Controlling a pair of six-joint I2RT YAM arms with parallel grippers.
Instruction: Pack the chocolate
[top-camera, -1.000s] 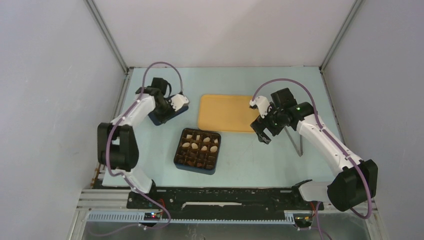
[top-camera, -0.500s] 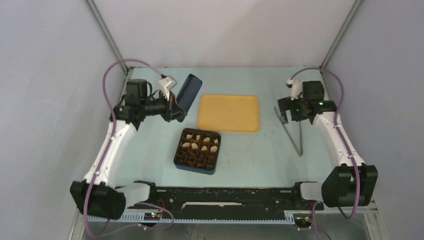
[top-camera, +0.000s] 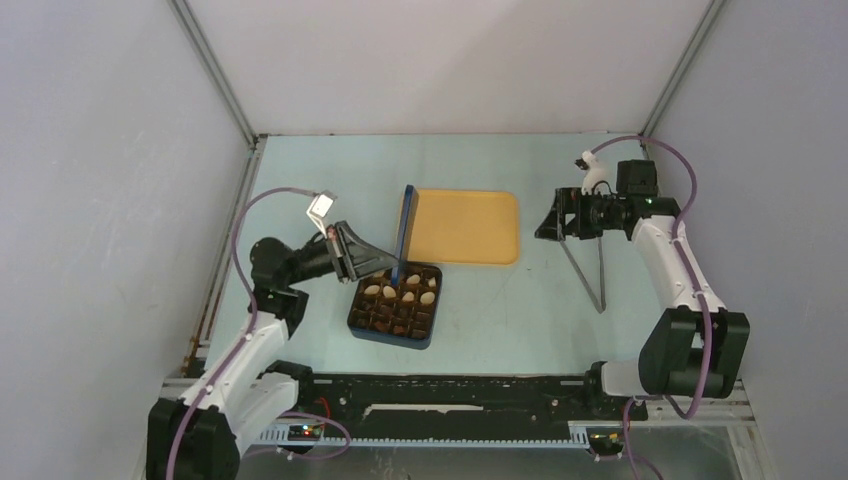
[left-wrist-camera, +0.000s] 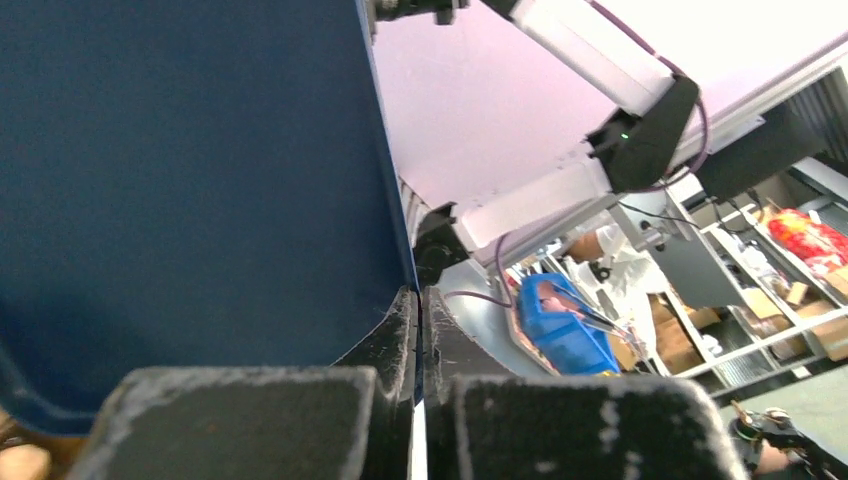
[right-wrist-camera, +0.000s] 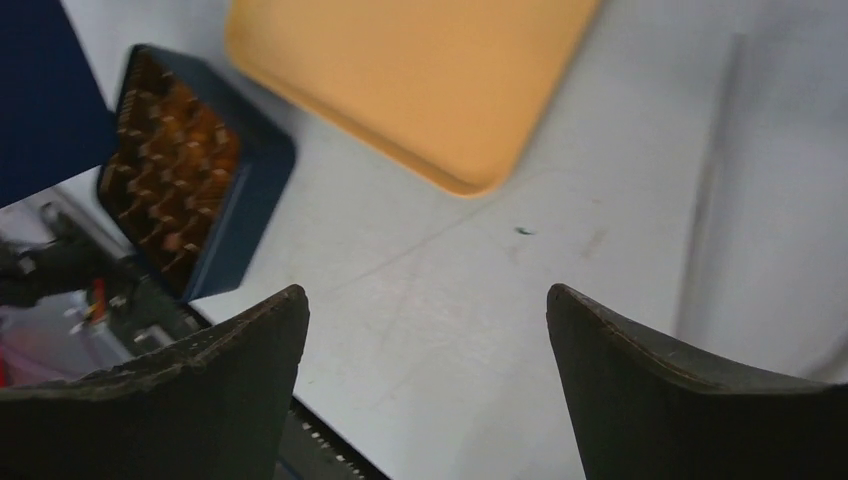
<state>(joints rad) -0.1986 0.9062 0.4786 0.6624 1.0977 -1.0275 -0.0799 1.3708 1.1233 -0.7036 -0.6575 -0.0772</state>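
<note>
The dark blue square box (top-camera: 392, 335) sits mid-table with its brown gridded insert. Cream-white chocolate (top-camera: 372, 291) and dark pieces (top-camera: 385, 322) lie in its cells. My left gripper (top-camera: 388, 264) is shut on the dark blue lid (top-camera: 404, 225), which stands on edge above the box's far side. In the left wrist view the lid (left-wrist-camera: 190, 200) fills the left half, its wall pinched at the gripper (left-wrist-camera: 420, 310). My right gripper (top-camera: 548, 225) is open and empty over bare table at the right (right-wrist-camera: 425, 290). The box also shows in the right wrist view (right-wrist-camera: 245, 210).
An empty orange tray (top-camera: 460, 225) lies behind the box and shows in the right wrist view (right-wrist-camera: 420, 80). Metal tongs (top-camera: 590, 270) lie on the table under the right arm. Grey walls close in both sides and the back.
My left arm has swung the lid from the back left toward the box, and it now stands upright over the box's far edge. My right gripper has shifted slightly toward the back.
</note>
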